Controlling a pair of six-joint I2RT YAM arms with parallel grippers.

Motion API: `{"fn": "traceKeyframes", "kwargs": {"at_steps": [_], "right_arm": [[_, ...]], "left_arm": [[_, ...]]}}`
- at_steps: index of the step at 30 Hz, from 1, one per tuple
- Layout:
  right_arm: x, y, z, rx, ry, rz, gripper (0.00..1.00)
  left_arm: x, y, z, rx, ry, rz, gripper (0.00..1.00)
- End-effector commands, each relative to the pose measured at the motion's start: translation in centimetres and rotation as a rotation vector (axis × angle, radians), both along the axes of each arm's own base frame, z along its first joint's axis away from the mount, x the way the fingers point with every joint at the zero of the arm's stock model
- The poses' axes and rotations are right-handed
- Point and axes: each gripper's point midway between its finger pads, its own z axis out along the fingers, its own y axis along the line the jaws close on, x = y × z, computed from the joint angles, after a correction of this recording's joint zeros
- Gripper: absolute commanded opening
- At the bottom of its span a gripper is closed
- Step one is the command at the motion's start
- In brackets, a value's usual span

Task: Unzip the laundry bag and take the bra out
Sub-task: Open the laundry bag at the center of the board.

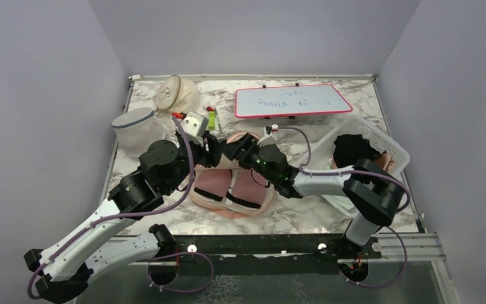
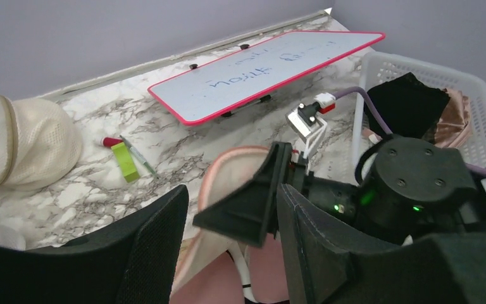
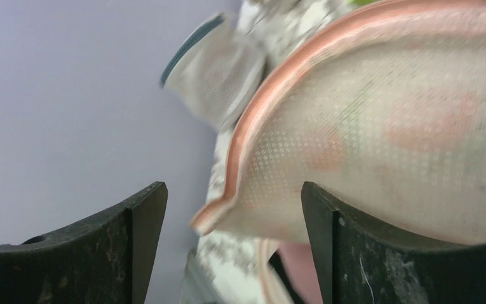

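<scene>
The laundry bag (image 1: 231,211) lies open at the table's middle, its upper flap raised to show the pale inside (image 2: 234,171). The bra (image 1: 213,184), pale pink cups with dark edging, lies inside it and also shows in the left wrist view (image 2: 228,272). My left gripper (image 1: 212,154) is open over the bag's back edge, near the middle; its fingers (image 2: 133,253) straddle the flap and a finger of the right gripper. My right gripper (image 1: 235,151) is open right beside it. In the right wrist view the flap's orange-edged rim (image 3: 253,133) hangs between the open fingers (image 3: 133,240).
A red-rimmed whiteboard (image 1: 291,100) lies at the back. A white basket (image 1: 380,136) at the right holds a black cloth (image 1: 352,151) and a brownish-pink garment (image 1: 386,161). A white mesh cylinder (image 1: 136,130), a cream dome bag (image 1: 176,94) and a green marker (image 1: 211,119) stand back left.
</scene>
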Motion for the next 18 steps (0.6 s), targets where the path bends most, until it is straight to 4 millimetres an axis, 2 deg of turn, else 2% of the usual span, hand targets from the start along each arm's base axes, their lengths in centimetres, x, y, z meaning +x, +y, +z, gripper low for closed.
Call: {"fn": "traceKeyframes", "kwargs": {"at_steps": [1,4,5,7,11,13,15,18], "right_arm": [[6.8,-3.3,-4.4,-0.119,0.067,-0.217,0.77],[9.6,-4.7,-4.8,-0.207,0.026,-0.206,0.84],[10.1,-4.8,-4.0,-0.236,-0.020,-0.166,0.86],[9.9,-4.4,-2.2,-0.316,-0.157,-0.081,0.92],[6.9,-4.9,0.5,-0.498,-0.272,0.127,0.96],[4.8,-6.6,0.9,-0.575,-0.279,0.185,0.97],[2.3,-8.1,0.6,-0.628,-0.314,0.265,0.97],[-1.5,-10.5,-0.6,-0.725,-0.322,0.407,0.95]], "left_arm": [[-0.4,2.0,-2.1,0.059,0.062,0.067,0.47],[-0.5,2.4,-1.9,0.055,0.061,0.074,0.48],[-0.5,2.5,-1.8,0.058,0.057,0.078,0.48],[-0.4,2.7,-1.7,0.057,0.044,0.088,0.49],[0.4,3.3,-1.0,0.092,0.006,0.133,0.53],[1.0,3.3,-0.6,0.114,-0.020,0.149,0.54],[1.7,3.1,-0.1,0.111,-0.053,0.166,0.56],[2.5,1.7,1.3,0.086,-0.092,0.147,0.60]]}}
